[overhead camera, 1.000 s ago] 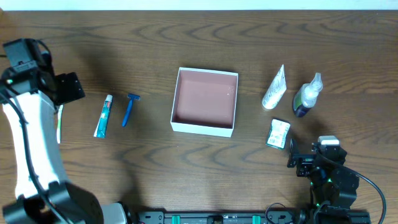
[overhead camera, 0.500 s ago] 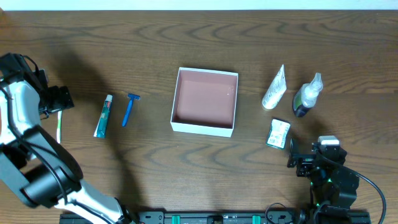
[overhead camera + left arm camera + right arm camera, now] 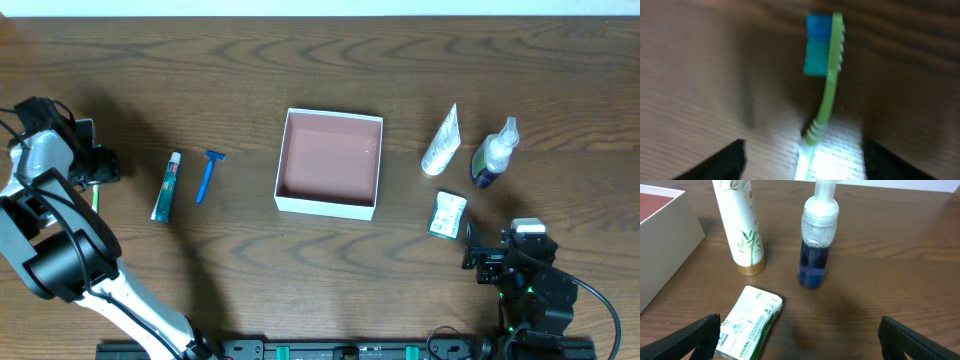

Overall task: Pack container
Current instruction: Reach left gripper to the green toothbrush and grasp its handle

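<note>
The container (image 3: 330,163), a square white box with a pink-brown floor, sits mid-table and holds nothing. A green toothbrush (image 3: 827,90) with blue bristles lies at the far left (image 3: 96,197). My left gripper (image 3: 93,166) is low over it. In the left wrist view the gripper (image 3: 805,167) is open, with the toothbrush handle between the fingers and not clamped. My right gripper (image 3: 508,240) is open and empty at the front right (image 3: 800,345), just in front of a white-green packet (image 3: 750,322).
A toothpaste tube (image 3: 166,186) and a blue razor (image 3: 208,175) lie left of the container. A white tube (image 3: 441,140), a blue pump bottle (image 3: 495,152) and the packet (image 3: 448,215) are to its right. The container's white wall (image 3: 665,265) shows in the right wrist view.
My left arm has swung down and toward the front edge, bringing its gripper low over the toothbrush. The right arm and all objects have not moved.
</note>
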Robot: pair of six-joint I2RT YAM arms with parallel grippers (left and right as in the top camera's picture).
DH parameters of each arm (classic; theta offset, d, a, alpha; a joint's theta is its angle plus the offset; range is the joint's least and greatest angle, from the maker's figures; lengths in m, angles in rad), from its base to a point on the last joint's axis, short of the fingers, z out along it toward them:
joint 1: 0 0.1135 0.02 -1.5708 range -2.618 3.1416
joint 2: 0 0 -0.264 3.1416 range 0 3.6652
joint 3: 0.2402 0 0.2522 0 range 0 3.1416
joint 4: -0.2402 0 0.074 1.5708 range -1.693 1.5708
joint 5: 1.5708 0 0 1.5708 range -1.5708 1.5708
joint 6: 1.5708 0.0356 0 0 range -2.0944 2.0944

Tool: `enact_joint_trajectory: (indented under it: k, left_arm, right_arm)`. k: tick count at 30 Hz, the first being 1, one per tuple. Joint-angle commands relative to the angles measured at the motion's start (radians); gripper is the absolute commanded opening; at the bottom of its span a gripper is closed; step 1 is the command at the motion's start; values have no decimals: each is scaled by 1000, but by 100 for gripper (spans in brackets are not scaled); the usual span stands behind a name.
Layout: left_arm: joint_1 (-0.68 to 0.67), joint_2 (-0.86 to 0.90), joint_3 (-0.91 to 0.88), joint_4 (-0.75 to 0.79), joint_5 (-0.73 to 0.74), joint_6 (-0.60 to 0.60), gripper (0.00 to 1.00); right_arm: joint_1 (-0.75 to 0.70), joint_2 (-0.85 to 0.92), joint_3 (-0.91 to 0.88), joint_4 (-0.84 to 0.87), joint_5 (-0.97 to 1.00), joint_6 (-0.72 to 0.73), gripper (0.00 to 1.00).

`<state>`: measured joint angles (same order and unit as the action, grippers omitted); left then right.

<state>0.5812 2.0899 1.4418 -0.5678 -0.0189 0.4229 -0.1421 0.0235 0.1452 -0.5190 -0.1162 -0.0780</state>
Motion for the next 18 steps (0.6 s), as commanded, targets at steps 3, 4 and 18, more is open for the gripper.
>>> enact_joint_trajectory:
  k: [3, 4, 18]
  left_arm:
    - [5, 26, 4, 24, 35, 17, 64]
    - [5, 26, 4, 24, 35, 17, 62]
    - [57, 30, -8, -8, 169, 6, 61]
  right_arm:
    - [-6, -4, -2, -1, -4, -13, 99]
    - [-6, -4, -2, -1, -4, -13, 99]
    - [-6, -4, -2, -1, -4, -13, 99]
